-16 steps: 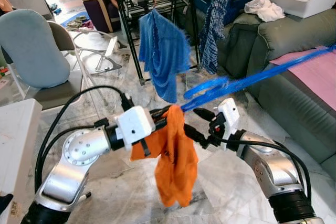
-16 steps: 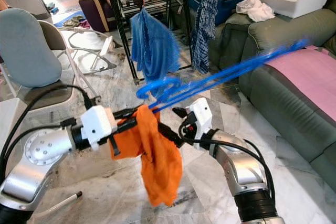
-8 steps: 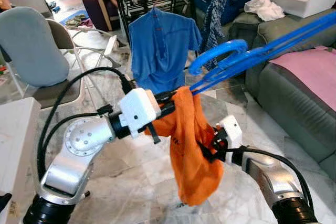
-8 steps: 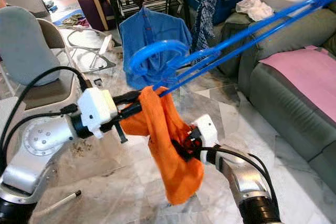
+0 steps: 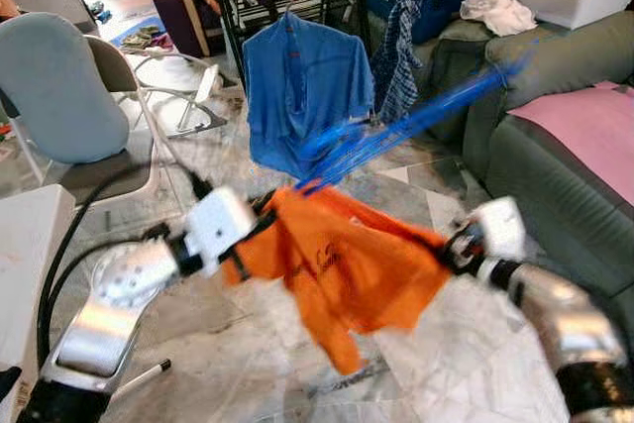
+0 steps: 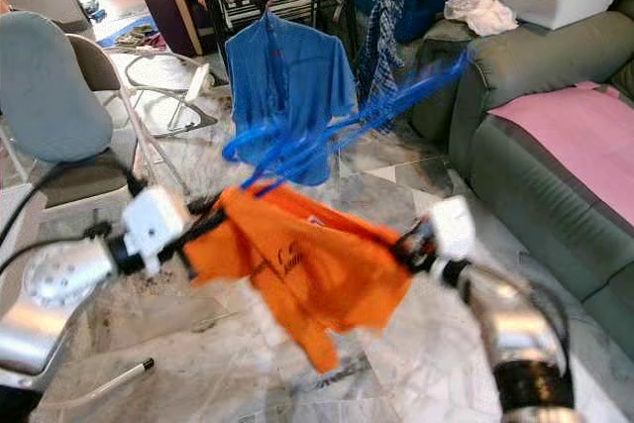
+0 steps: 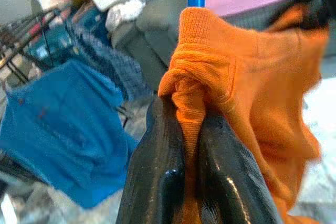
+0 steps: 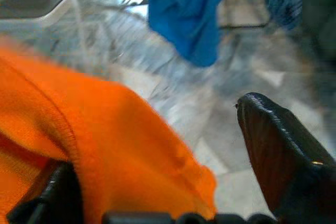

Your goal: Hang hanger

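Stretching between the two arms in the left eye view, an orange shirt hangs spread over the marble floor. The left tool comes forward from a bent silver arm and holds the shirt at one upper corner; the right tool reaches in from the other side and is open, with one finger hooked under the opposite edge. A blue hanger sticks up from the shirt near the left tool, blurred, slanting toward the grey sofa. Dark writing shows on the shirt, too blurred to read. Behind, a blue shirt hangs on a black drying rack.

The right eye view gives the same scene.

In the left wrist view the two black fingers are pressed together on a fold of orange cloth, with the blue hanger rod rising just behind.

In the right wrist view one finger stands apart from the cloth, the other is covered by orange cloth, so the tool is not clamping it.
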